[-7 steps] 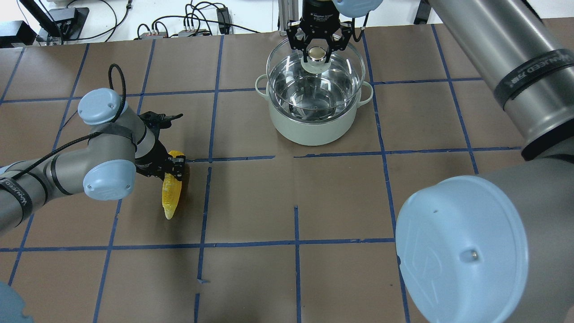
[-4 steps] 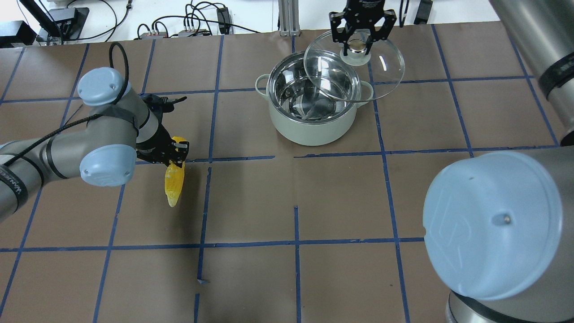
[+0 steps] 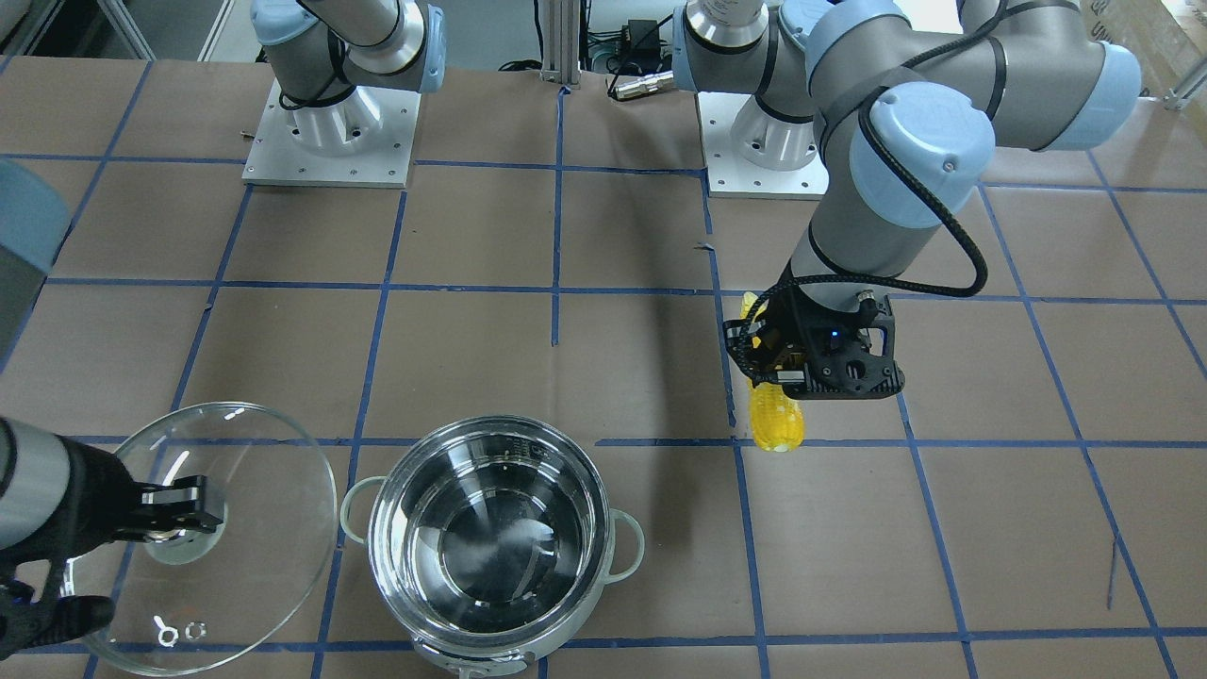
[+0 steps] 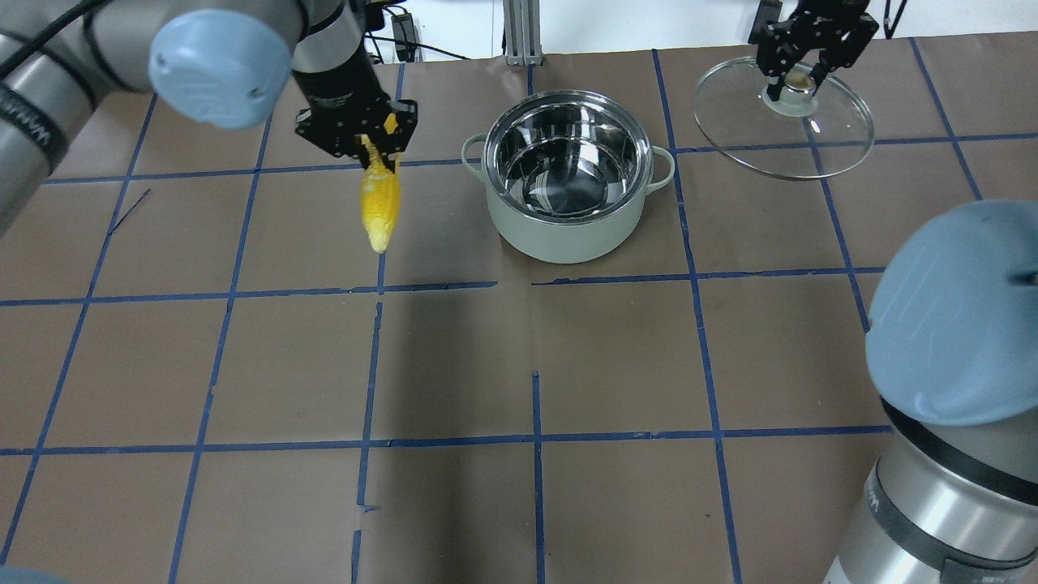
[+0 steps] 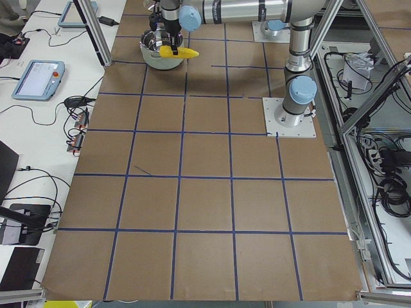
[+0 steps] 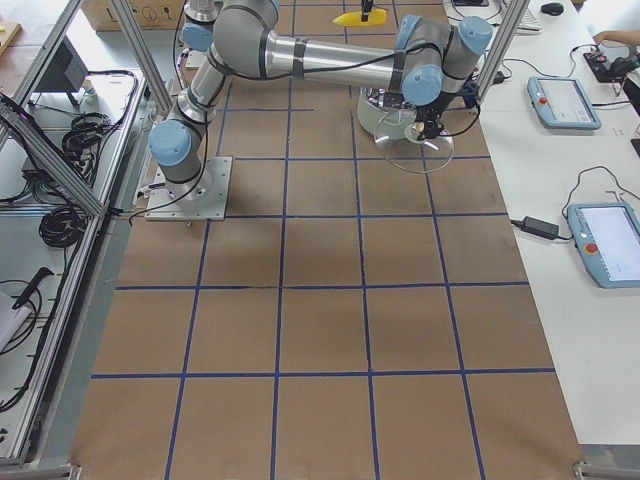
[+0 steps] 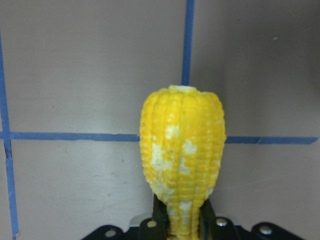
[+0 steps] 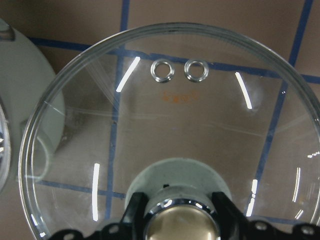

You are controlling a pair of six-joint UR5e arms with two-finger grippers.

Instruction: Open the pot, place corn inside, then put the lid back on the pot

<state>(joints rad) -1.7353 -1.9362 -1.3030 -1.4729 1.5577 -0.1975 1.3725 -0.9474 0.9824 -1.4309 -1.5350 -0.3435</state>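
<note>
The corn hung clear of the table, clamped between the fingers of the left gripper with both ends sticking out. It lay about level, crosswise to the fingers. I judged that this crosswise hold kept the ear lying flat, not set to drop in lengthwise.

The pot stood open and empty, near that gripper on the side toward the other arm. Beyond the pot, the right gripper was closed on the knob of the lid. It held the glass tilted and well off the opening, presumably so the mouth stayed free.

The fingers hid part of the corn, so I could not tell which end was the pointed one. The right wrist view cut off the knob at its lower edge, and the lid's low rim hung well clear of the table.
</note>
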